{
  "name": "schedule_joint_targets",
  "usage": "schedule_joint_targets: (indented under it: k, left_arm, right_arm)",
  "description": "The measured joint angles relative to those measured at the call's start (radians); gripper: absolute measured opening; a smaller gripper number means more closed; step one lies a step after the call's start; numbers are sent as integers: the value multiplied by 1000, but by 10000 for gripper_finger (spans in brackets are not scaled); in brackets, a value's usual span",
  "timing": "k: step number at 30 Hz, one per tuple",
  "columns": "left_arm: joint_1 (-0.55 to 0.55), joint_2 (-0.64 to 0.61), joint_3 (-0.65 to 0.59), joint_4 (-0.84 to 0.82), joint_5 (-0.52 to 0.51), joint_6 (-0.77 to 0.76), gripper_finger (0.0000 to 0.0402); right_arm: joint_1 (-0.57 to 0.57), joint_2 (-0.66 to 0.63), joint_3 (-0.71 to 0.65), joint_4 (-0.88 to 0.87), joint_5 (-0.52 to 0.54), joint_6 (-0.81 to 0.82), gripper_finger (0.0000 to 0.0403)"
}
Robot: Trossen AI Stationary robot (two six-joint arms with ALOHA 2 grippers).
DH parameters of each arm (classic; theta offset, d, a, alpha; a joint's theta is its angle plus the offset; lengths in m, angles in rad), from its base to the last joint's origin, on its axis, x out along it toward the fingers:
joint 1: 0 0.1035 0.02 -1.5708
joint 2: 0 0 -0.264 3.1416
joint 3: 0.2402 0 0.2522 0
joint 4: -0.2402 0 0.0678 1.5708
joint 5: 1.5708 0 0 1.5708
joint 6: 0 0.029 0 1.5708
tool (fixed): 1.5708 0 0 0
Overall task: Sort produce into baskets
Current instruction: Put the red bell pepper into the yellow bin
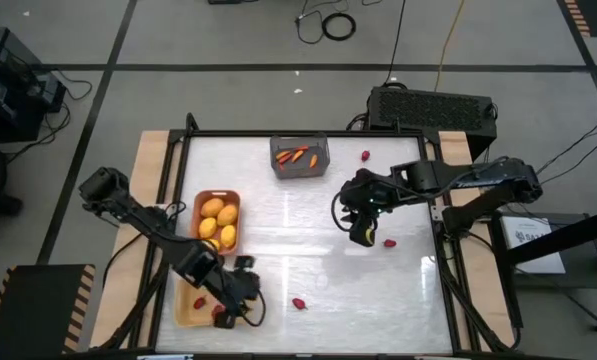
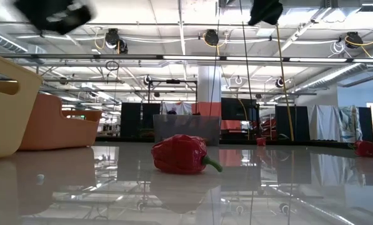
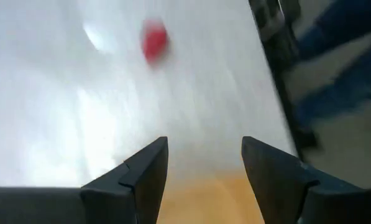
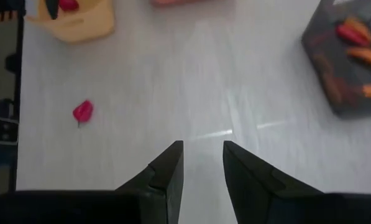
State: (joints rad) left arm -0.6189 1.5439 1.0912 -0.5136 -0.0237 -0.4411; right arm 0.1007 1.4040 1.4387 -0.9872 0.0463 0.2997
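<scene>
Mid-sort: my left end effector [image 1: 240, 296], released, hangs beside the pale yellow tray [image 1: 185, 312]; my right end effector [image 1: 362, 232], released and empty, hovers near a loose red pepper [image 1: 389, 242] on the tabletop [image 1: 308, 250], which I judge is next to grasp.

Five yellow-orange oval fruits [image 1: 219, 222] are held in the orange-brown tray [image 1: 197, 200] near the table's [image 1: 278, 250] left edge. The grey box-like bin [image 1: 299, 158], at the far edge, holds small orange and red peppers [image 1: 298, 155].
</scene>
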Motion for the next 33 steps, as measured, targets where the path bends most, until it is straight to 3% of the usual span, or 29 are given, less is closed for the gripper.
schedule_joint_targets:
  k: [4, 10, 15, 25, 29, 33]
  left_arm:
    - [76, 32, 0, 105, -98, 159, 212]
    - [202, 137, 4, 271, -26, 282, 212]
    - [255, 235, 97, 314, -20, 398, 212]
    - [387, 387, 317, 313, 25, 372, 212]
    - [394, 390, 340, 285, 52, 418, 212]
    - [375, 391, 341, 281, 52, 457, 223]
  right_arm:
    - [30, -20, 0, -85, 4, 51, 105]
    - [102, -53, 0, -232, 42, 129, 105]
    - [158, -147, -42, -278, 106, 191, 105]
    - [163, -414, -458, -115, 118, 357, 105]
    - [163, -436, -601, -35, 124, 348, 110]
    - [163, -425, -702, 10, 110, 317, 139]
